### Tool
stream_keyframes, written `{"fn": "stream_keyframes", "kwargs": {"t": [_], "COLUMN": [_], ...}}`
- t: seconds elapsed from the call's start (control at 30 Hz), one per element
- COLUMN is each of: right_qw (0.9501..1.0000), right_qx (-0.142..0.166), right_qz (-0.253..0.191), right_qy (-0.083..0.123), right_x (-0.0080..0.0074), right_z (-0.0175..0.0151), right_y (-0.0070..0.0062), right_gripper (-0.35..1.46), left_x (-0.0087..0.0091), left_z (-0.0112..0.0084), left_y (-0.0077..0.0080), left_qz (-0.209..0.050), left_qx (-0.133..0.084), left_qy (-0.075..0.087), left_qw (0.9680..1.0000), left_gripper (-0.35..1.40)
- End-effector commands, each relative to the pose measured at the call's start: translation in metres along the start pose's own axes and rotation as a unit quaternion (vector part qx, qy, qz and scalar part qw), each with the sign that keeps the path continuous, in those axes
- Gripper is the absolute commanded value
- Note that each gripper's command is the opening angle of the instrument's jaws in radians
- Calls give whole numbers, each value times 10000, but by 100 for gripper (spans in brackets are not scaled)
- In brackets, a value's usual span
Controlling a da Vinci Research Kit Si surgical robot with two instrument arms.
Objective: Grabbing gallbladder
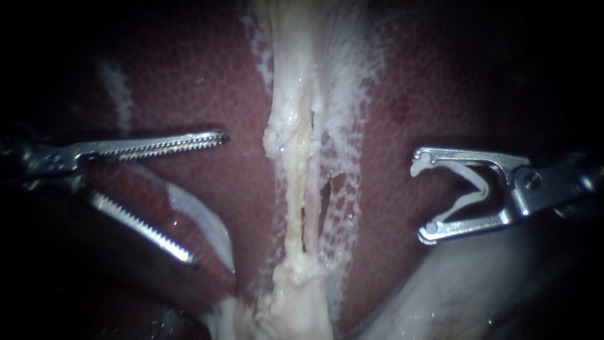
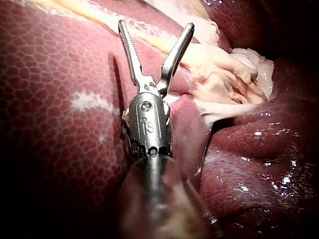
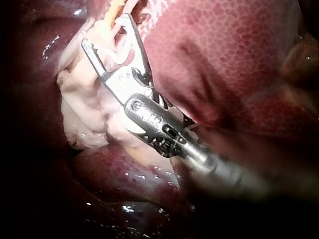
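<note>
Gallbladder, seemingly the pale tissue down the middle, lies ungripped. The left instrument [image 1: 207,198] is poised beside it, jaws spread for closing. The right instrument [image 1: 420,200], pinching a clip [image 1: 472,187], is held aside.

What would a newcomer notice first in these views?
The pale, frayed strand of tissue stands out first, running down the middle of the endoscope view over the dark red liver. An instrument faces it from each side. The left instrument has toothed jaws wide open, gripping nothing, and the right instrument has a white clip seated between its spread jaws.
</note>
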Motion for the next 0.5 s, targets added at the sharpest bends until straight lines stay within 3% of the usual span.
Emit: {"fn": "stream_keyframes", "kwargs": {"t": [0.03,0.37,0.5], "right_qw": [10000,10000,10000], "right_qx": [1,-1,-2], "right_qz": [0,1,1], "right_qy": [0,0,0], "right_x": [0,0,0], "right_z": [0,0,0], "right_y": [0,0,1], "right_gripper": [60,60,60], "left_x": [0,1,1], "left_z": [0,0,6], "left_y": [0,3,8], "left_qz": [-1,-270,-433], "left_qx": [-1,-157,-255], "left_qy": [0,8,107], "left_qw": [10000,9995,9987], "left_gripper": [113,113,113]}}
